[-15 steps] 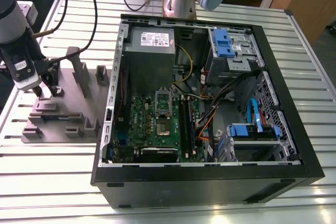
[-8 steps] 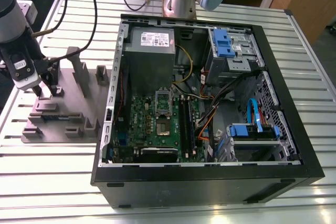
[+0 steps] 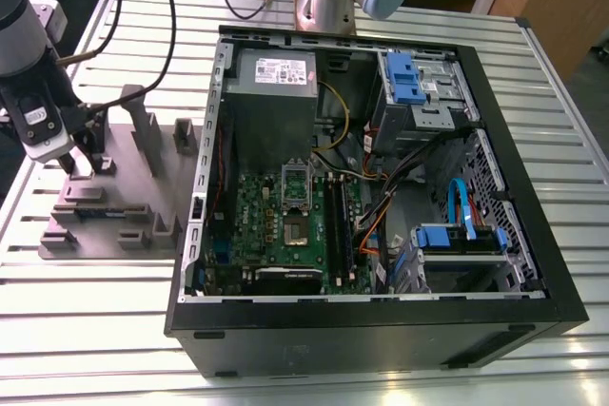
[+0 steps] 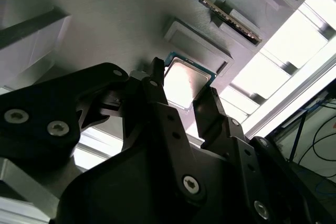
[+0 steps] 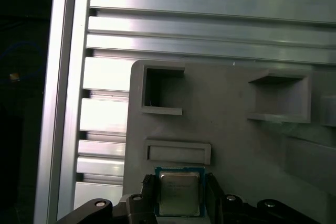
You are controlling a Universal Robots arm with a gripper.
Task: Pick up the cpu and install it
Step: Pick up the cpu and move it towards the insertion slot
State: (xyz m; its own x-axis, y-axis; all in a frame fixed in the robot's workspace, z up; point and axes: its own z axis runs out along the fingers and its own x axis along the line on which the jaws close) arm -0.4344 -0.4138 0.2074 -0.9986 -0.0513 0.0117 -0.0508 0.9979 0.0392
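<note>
Slatted aluminium table (image 3: 95,330) carries everything we see: an open black case (image 3: 381,335) and, to the exterior view's left of it, a grey fixture (image 3: 124,187) with posts and pockets. Inside the case lies the green board (image 3: 276,235) with its dark socket (image 3: 298,231), well apart from the fixture.

We find the gripper (image 3: 81,161) low over the fixture's far left end in the exterior view. In both wrist views its two black fingers (image 4: 157,90) have closed to a narrow gap on the cpu (image 4: 186,80), one finger against each of two opposite edges, silvery top facing the cameras. In the first wrist view the cpu (image 5: 179,190) sits between the fingertips of the gripper (image 5: 180,199), just beside a low rectangular frame (image 5: 178,152) on the fixture, with a pocket (image 5: 163,90) beyond. We cannot tell whether the cpu rests on the fixture or is clear of it.
</note>
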